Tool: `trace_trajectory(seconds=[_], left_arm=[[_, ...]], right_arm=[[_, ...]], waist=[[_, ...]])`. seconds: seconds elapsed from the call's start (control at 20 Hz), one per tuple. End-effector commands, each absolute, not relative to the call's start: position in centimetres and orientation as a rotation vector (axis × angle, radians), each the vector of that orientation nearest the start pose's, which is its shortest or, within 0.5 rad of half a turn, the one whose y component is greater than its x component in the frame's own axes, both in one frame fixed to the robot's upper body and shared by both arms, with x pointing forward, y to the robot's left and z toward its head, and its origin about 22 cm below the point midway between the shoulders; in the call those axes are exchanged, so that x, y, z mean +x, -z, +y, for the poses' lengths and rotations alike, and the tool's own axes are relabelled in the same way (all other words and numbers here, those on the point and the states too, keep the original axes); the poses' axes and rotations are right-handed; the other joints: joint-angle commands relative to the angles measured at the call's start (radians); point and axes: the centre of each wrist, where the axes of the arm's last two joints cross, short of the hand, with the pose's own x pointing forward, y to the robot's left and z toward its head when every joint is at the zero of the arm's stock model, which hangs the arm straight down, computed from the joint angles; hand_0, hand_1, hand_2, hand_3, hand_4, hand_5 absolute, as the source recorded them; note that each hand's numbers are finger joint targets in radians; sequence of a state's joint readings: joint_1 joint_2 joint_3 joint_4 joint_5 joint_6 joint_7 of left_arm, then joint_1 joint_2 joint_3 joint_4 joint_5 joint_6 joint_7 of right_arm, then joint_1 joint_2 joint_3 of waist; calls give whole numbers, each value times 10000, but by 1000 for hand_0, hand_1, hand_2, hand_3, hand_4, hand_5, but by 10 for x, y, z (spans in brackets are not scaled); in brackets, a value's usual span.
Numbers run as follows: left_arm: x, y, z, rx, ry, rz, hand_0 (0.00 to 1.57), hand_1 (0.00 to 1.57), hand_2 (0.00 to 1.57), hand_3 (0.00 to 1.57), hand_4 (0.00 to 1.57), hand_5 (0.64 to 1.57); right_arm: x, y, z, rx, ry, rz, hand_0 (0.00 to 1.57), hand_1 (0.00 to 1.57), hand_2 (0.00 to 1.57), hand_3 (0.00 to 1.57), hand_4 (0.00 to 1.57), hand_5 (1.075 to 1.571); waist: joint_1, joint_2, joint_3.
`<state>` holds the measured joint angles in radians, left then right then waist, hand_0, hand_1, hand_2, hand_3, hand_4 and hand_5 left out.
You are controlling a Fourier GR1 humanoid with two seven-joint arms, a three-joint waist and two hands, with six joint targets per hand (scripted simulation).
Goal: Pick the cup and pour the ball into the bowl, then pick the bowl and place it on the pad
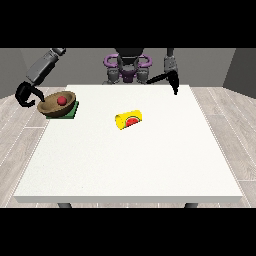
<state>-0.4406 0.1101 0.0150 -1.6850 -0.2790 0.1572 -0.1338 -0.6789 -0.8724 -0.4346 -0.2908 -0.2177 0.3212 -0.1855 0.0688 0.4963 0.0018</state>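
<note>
Toppled mid-table, well off from my hand (27, 95), lay the cup (129, 120). Fingers curled beside the bowl (56, 104); whether they gripped, I couldn't tell. It seemed stiff, best held by the rim.

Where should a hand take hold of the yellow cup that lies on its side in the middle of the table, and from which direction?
Probably around the yellow cup's round body, coming down from above, fingers across the short width. It lies tipped over on the table with its open end toward the view's left, so the rim gives little to hold. Nothing stands near it.

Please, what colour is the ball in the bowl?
Red. The ball lies in the brown bowl, seen in the front view.
</note>
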Motion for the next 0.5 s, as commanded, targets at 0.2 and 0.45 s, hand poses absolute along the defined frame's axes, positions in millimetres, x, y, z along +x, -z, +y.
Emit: trace_trajectory(seconds=[0.2, 0.45], left_arm=[[293, -144, 192, 3203, 2312, -22603, 0, 0, 0, 0, 0, 1565], [298, -159, 203, 3078, 2167, -22202, 0, 0, 0, 0, 0, 1569]], right_arm=[[303, -145, -555, -4753, 2307, -14696, 0, 0, 379, 223, 0, 1478], [302, -139, -554, -4526, 1963, -14262, 0, 0, 325, 238, 0, 1495]], waist=[[-30, 157, -3], [-332, -429, -3]])
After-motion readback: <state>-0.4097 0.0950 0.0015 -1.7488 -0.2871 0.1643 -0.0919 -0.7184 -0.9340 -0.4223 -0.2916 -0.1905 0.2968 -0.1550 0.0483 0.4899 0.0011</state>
